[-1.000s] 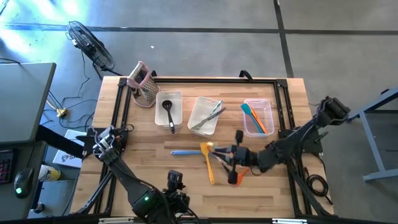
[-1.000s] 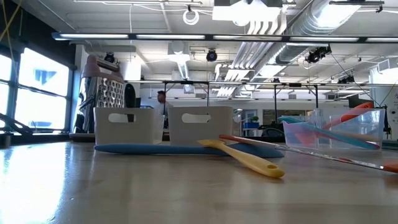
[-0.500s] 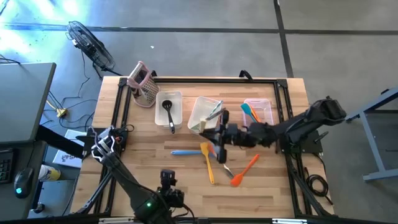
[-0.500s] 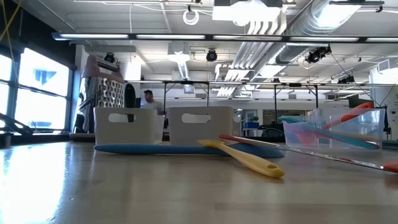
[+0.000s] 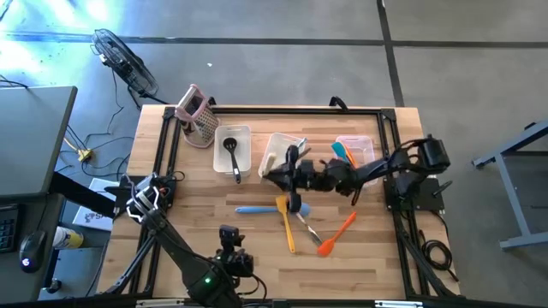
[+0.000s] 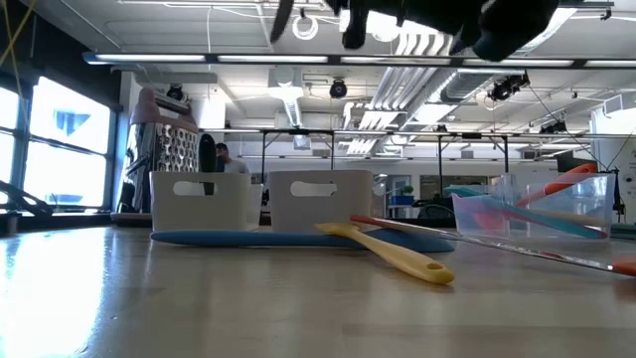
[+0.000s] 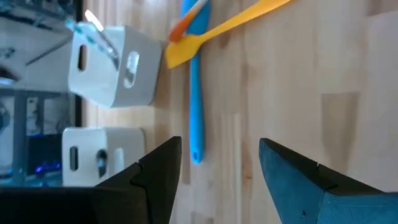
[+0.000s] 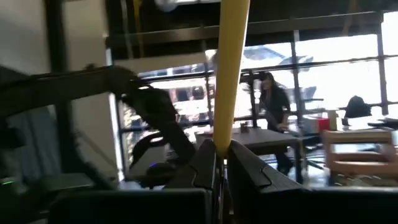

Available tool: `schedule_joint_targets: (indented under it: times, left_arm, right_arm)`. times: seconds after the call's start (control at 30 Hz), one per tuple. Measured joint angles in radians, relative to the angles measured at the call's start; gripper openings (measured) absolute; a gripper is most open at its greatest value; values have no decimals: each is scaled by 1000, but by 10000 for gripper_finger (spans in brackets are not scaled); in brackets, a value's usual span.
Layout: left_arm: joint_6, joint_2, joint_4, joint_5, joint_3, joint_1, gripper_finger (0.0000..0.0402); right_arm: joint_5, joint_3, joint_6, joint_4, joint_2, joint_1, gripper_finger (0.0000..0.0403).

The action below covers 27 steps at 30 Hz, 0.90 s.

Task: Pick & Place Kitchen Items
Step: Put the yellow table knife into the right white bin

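My right gripper [image 5: 281,174] is high above the middle clear bin [image 5: 272,147] and is shut on a slim utensil with a pale yellow handle [image 8: 230,68]. The arm shows at the low view's top edge [image 6: 447,15]. On the wood lie a blue spatula [image 5: 253,209], a yellow spatula [image 5: 285,224], an orange spatula [image 5: 336,233] and a small metal piece [image 5: 310,229]. My left gripper [image 7: 217,168] is open and empty, well above the table near its front edge, facing the blue spatula [image 7: 196,93]. My right gripper pinches the pale yellow handle [image 8: 219,144] between its two fingers [image 8: 205,168]. The fingers point about level toward the table's left and lie across the handle. The handle stands up from the fingers. The utensil is lifted clear of the table; its ends do not show plainly.
The left bin [image 5: 244,137] holds a black ladle [image 5: 231,147]. The middle bin holds metal tongs [image 5: 295,154]. The right bin [image 5: 370,145] holds teal and orange spatulas [image 5: 347,158]. A metal grater with a pink handle [image 5: 199,115] stands at the far left corner.
My right gripper has gone from beside the orange spatula toward the table's far left, over the middle bin, carrying the yellow-handled utensil clear of the wood. It has come across into the top of the low view. The orange spatula stays on the table.
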Motion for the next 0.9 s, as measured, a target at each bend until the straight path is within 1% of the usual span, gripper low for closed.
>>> schedule_joint_targets:
  times: [0.07,0.2,0.27,0.4,0.53,0.6,0.7,0.8,0.9]
  left_arm:
    - [-22,0,-8,7,0,-1,209]
    - [-29,0,-6,18,0,-1,209]
    - [-30,0,-4,7,0,-1,209]
    - [-23,0,-5,-29,-1,15,209]
    - [-7,0,-6,-32,-1,38,209]
    - [-7,0,-5,-32,-1,49,209]
    - [-2,-3,-6,-34,-27,63,209]
    - [-2,-3,-5,-33,-52,68,209]
    - [-3,-3,-4,-32,-61,71,209]
  right_arm:
    - [2,-50,40,67,1,-47,8]
    - [-53,-155,114,273,2,-133,8]
    - [-26,-196,130,323,0,-152,8]
    - [17,-236,151,329,2,-179,8]
    - [54,-239,156,317,2,-199,8]
    - [55,-239,200,287,2,-222,8]
    - [60,-239,291,329,65,-262,8]
    - [75,-231,380,330,129,-280,8]
    - [133,-227,430,332,178,-281,8]
